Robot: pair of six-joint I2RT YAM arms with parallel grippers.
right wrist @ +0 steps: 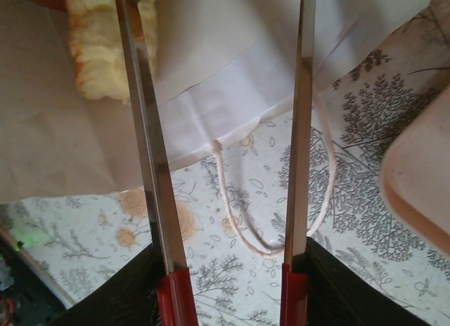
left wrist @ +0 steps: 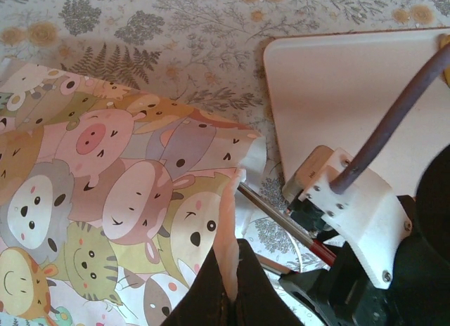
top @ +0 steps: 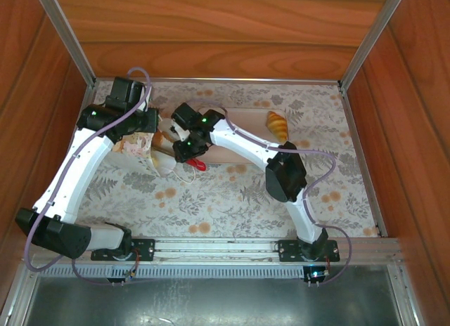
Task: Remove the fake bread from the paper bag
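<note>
White paper bag [left wrist: 105,199] rim is pinched by the left tool [left wrist: 230,266]. The right tool [right wrist: 219,59], half open and empty, should straddle the fake bread [right wrist: 105,52] squarely before closing.

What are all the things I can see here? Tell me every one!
croissant: one, golden-brown, on the right end of the tray.
bread roll: at least one, pale yellow, just inside the bag's open mouth.
paper bag: one, cartoon animals outside and white inside, lying on its side left of the tray.
cord handle: one loop, whitish, on the cloth at the bag's mouth.
tray: one, beige, far middle of the table.
tablecloth: one, pale with grey leaves and orange flowers, covering the table.
left pincer: black, shut on the bag's edge.
right pincer: silver fingers with red bases, open, at the bag's mouth.
</note>
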